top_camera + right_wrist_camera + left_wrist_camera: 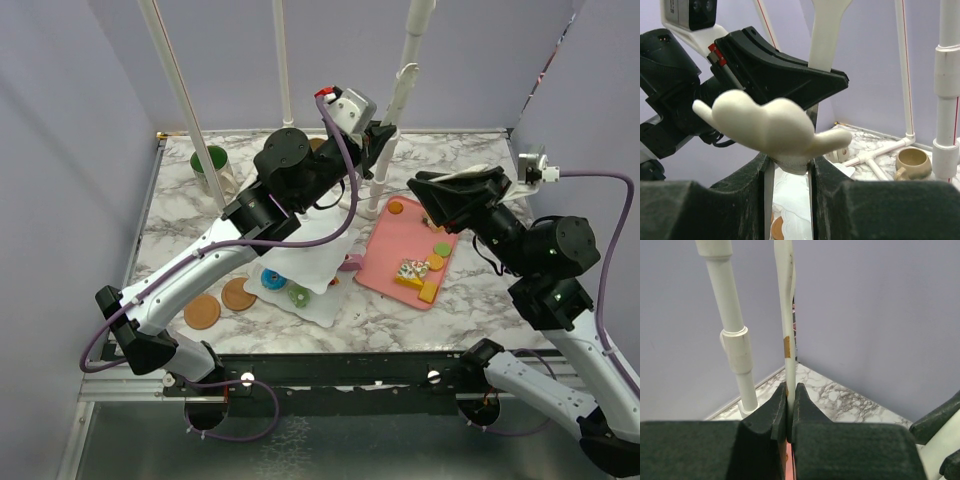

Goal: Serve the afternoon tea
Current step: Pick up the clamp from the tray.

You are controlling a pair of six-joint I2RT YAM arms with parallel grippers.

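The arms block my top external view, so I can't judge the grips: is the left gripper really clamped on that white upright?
Observer: Yes. The left wrist view shows the left gripper shut on the thin white upright.
Operator: And the right arm?
Observer: Its wrist view shows the right gripper closed on a wavy white piece.
Operator: Anything hidden behind the arms?
Observer: A tan mug stands upright back there.

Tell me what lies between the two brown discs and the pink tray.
In the top view, a white wavy plate carrying a blue donut and a green donut lies there.
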